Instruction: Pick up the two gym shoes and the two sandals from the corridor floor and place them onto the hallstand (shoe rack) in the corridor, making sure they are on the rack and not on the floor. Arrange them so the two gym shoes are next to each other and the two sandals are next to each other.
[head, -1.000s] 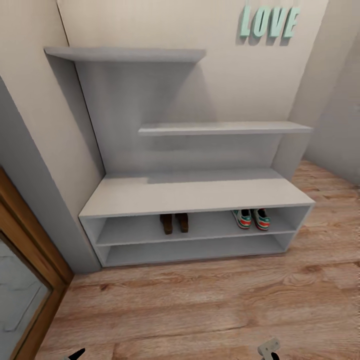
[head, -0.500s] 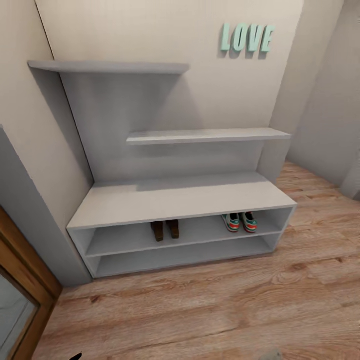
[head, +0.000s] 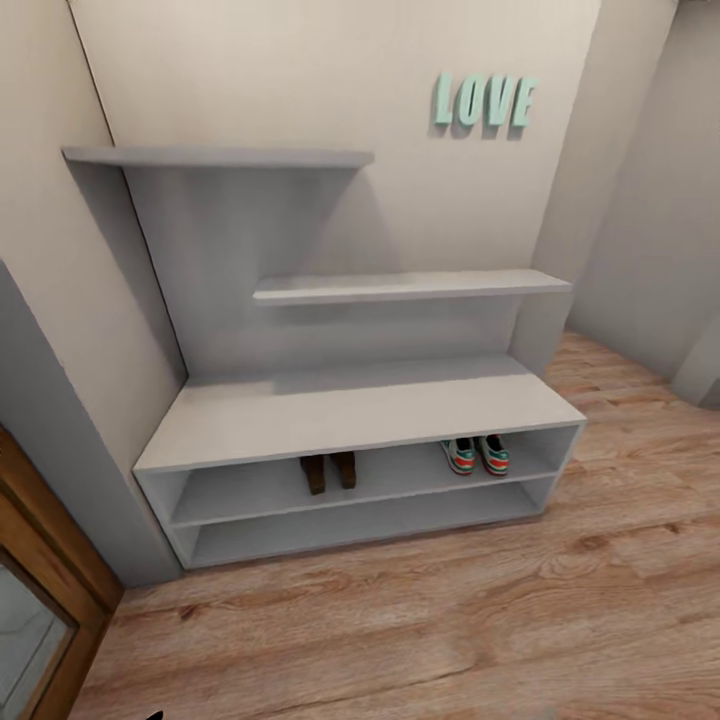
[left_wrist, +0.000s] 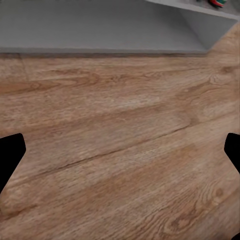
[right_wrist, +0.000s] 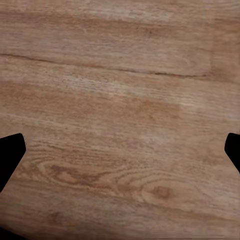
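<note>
The pale grey hallstand (head: 350, 412) stands against the corridor wall. On the upper of its two low shelves, the two dark brown sandals (head: 328, 470) sit side by side near the middle. The two gym shoes (head: 476, 454) sit side by side toward the right end, heels facing out. My left gripper (left_wrist: 120, 155) is open above the wood-plank corridor floor (left_wrist: 120, 130), with the hallstand's base (left_wrist: 100, 25) just beyond it. My right gripper (right_wrist: 120, 152) is open too, with bare floor (right_wrist: 120, 100) between its dark fingertips (right_wrist: 11, 155).
A mint "LOVE" sign (head: 484, 100) hangs on the wall above the staggered shelves. A wooden door frame (head: 50, 600) stands at the left of the hallstand. A grey wall corner (head: 700, 370) juts in at the right. Plank floor (head: 420, 620) stretches in front of the rack.
The whole head view has shifted, so the camera moved and the rack now sits a little lower and further left in the picture. The right gripper's tip has left the bottom edge. The shoes stay put.
</note>
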